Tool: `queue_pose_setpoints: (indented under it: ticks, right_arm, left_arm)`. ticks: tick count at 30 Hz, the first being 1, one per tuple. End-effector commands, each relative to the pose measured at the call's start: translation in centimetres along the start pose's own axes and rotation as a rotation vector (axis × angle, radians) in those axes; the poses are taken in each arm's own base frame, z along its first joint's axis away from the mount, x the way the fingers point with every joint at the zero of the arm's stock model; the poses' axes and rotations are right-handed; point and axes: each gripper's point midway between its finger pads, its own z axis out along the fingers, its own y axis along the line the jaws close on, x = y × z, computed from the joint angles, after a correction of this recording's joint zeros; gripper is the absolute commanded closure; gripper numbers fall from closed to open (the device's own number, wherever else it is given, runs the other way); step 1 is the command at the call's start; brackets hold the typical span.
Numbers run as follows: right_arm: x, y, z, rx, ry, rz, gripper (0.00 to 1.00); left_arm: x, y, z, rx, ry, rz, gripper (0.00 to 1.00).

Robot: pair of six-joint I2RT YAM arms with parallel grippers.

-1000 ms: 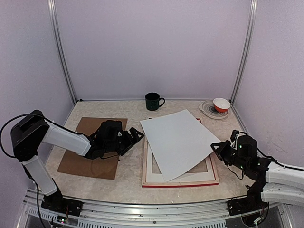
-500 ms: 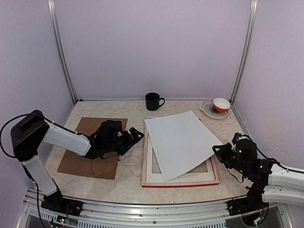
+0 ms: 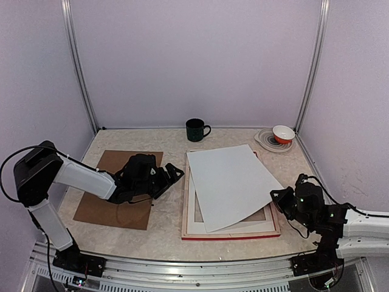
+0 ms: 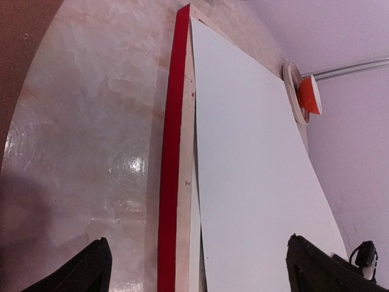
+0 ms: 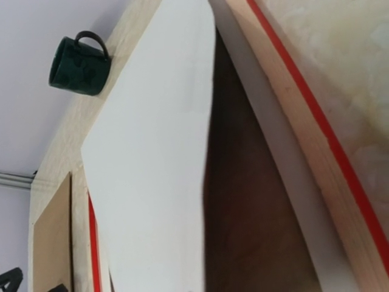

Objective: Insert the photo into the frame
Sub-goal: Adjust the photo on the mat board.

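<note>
Photo point(image 3: 234, 182) skewed over frame point(image 3: 243, 231), its 3 o'clock corner pinched by right gripper point(image 3: 276, 198) (lifted there). Left gripper point(image 3: 174, 173) spread at 9 o'clock, a strip of table point(image 3: 167, 213) between it and the frame's edge.

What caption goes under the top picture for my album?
The right gripper holds the photo, white side up, crooked over the red frame; left gripper open.

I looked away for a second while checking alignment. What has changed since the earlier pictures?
The right gripper, shut on the right corner of the photo, pulled back toward the near edge, swinging it clockwise, closer to square with the frame. The left gripper, mug and frame stayed put.
</note>
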Motion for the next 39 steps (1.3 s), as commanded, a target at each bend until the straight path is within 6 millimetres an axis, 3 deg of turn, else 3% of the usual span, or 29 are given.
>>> queue_pose_setpoints:
  ticks: [1,6,9,14,21,32,39]
  right_arm:
    - [-0.5,0.8,-0.3,0.011,-0.051,0.019,1.00]
    - [-0.2,1.4,-0.1,0.022,-0.040,-0.006,1.00]
    - [-0.2,1.7,-0.1,0.042,-0.032,-0.042,0.91]
    - [-0.3,2.7,-0.1,0.027,-0.030,-0.100,0.84]
    - [0.0,3.4,0.0,0.017,-0.003,-0.168,0.64]
    - [0.2,3.6,-0.2,0.003,0.022,-0.221,0.52]
    - [-0.4,3.5,1.1,-0.038,0.113,-0.235,0.51]
  left_arm:
    - [-0.5,-0.5,-0.5,0.020,-0.011,0.020,0.01]
    - [-0.9,-0.9,-0.7,0.029,-0.018,0.025,0.01]
    - [-1.0,-0.9,-0.8,0.027,-0.020,0.023,0.01]
    - [-1.1,-1.0,-0.8,0.032,-0.021,0.021,0.01]
    - [-1.5,-1.2,-0.9,0.034,-0.026,0.024,0.01]
    - [-1.3,-0.8,-1.0,0.027,-0.025,0.021,0.01]
    - [-1.1,-1.1,-1.0,0.036,-0.020,0.027,0.01]
